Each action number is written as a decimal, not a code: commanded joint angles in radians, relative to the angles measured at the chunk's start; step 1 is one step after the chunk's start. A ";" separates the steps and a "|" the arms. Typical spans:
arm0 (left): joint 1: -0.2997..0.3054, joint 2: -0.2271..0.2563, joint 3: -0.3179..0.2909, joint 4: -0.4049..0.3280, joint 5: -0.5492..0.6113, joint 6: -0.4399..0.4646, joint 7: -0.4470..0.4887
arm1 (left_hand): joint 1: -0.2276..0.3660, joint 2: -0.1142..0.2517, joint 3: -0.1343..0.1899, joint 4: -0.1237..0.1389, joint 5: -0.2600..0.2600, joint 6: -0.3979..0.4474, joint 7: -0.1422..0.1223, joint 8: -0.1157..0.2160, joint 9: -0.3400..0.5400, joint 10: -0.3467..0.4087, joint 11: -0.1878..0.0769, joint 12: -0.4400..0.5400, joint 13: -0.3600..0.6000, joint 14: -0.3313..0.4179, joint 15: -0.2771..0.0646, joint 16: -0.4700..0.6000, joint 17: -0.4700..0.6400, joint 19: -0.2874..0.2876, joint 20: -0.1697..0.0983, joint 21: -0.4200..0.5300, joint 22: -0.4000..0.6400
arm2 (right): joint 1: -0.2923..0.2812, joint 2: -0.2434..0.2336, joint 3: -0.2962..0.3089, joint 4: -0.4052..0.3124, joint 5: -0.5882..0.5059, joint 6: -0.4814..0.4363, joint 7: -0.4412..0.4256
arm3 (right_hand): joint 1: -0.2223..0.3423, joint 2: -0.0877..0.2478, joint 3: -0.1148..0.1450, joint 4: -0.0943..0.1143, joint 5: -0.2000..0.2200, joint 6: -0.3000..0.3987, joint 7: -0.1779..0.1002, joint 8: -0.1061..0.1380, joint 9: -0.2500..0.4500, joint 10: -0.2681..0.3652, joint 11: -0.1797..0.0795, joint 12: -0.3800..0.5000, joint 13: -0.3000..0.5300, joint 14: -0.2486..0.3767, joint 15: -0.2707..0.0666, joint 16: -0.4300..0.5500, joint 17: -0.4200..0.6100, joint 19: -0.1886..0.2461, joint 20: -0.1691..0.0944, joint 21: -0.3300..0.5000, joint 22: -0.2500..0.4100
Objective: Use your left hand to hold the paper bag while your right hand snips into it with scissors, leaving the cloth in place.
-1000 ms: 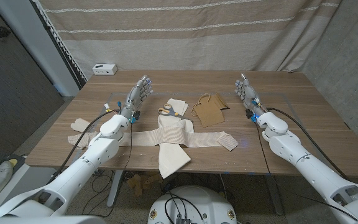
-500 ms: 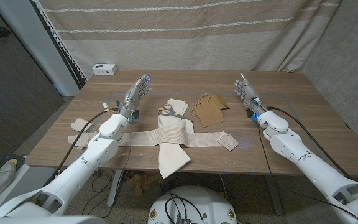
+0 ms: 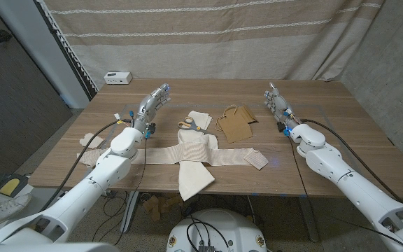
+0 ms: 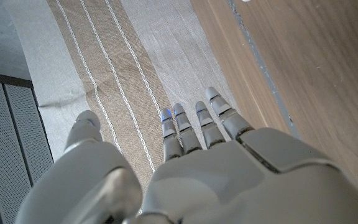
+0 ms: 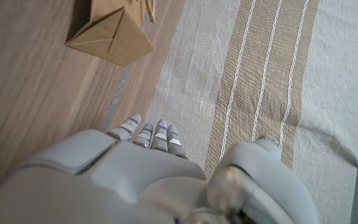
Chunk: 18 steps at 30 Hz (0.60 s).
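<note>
Both hands empty, fingers spread and extended, nothing in either.

Left hand (image 3: 152,105): raised over the left half of the brown wooden tabletop (image 3: 327,140), fingers reaching toward the far edge and the striped curtain. Left wrist view shows the back of the same hand (image 4: 229,180), fingers (image 4: 219,115) straight and slightly apart, bare wood and curtain beyond them.

Right hand (image 3: 277,103): over the right half of the tabletop, fingers pointing toward the far edge, well apart from the task items. Right wrist view: back of the hand (image 5: 135,180), fingers extended, nothing between them.

Flat brown paper bag with handles (image 3: 235,124): lying on the tabletop near the middle, slightly right of centre, between the two hands but nearer the right one. A folded corner of it shows in the right wrist view (image 5: 110,38).

Scissors with yellow handles (image 3: 187,125): on the tabletop just left of the bag, lying at the top edge of the cream cloth (image 3: 198,155). Whether the blades are apart — cannot tell.

Cloth: spread flat in the middle near the front edge, strips running left and right, one flap hanging over the front edge.

Small white box (image 3: 117,77) at the far left corner.
</note>
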 commanded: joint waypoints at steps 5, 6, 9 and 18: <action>-0.002 0.020 0.029 0.018 0.116 -0.061 0.021 | 0.019 -0.001 0.000 -0.005 0.008 0.020 -0.007 0.004 0.003 0.002 -0.005 0.002 0.001 0.001 -0.172 -0.002 0.002 0.019 -0.125 0.005 0.004 | -0.008 -0.007 0.003 0.007 -0.010 0.032 0.016 | 0.005 0.005 0.001 0.000 0.006 0.001 0.007 0.001 0.004 -0.002 0.002 0.007 0.003 -0.016 -0.005 0.002 0.002 -0.007 0.019 0.001 0.001; -0.002 0.019 0.029 0.019 0.117 -0.063 0.021 | 0.021 -0.003 0.000 -0.006 0.009 0.022 -0.005 0.004 0.003 0.003 -0.003 0.002 0.001 -0.001 -0.174 -0.003 0.002 0.025 -0.129 0.006 0.004 | -0.008 -0.007 0.003 0.008 -0.010 0.033 0.017 | 0.006 0.005 0.002 -0.001 0.006 0.001 0.007 0.002 0.004 -0.002 0.002 0.006 0.003 -0.017 -0.005 0.002 0.002 -0.008 0.019 0.000 0.001; -0.010 0.017 0.032 0.034 0.107 -0.074 -0.004 | 0.025 -0.007 -0.001 -0.008 0.011 0.024 0.001 0.003 0.003 0.007 0.000 0.003 0.001 -0.001 -0.176 -0.005 0.002 0.034 -0.132 0.007 0.002 | -0.009 -0.004 0.003 0.010 -0.008 0.036 0.019 | 0.008 0.005 0.002 -0.002 0.007 -0.001 0.005 0.001 0.004 -0.004 0.000 0.006 0.003 -0.019 -0.006 0.001 0.002 -0.014 0.016 -0.002 0.001; -0.014 0.019 0.038 0.028 0.145 -0.084 0.015 | 0.048 -0.005 0.002 -0.011 0.023 0.033 -0.002 -0.001 0.004 0.014 -0.019 0.002 0.005 -0.015 -0.176 -0.011 0.004 0.003 -0.138 -0.014 0.001 | -0.022 -0.014 0.002 0.011 -0.010 0.041 0.029 | 0.011 0.006 0.003 -0.003 0.007 -0.003 0.003 0.000 0.004 -0.005 -0.001 0.005 0.003 -0.020 -0.006 0.002 0.001 -0.019 0.010 -0.003 0.000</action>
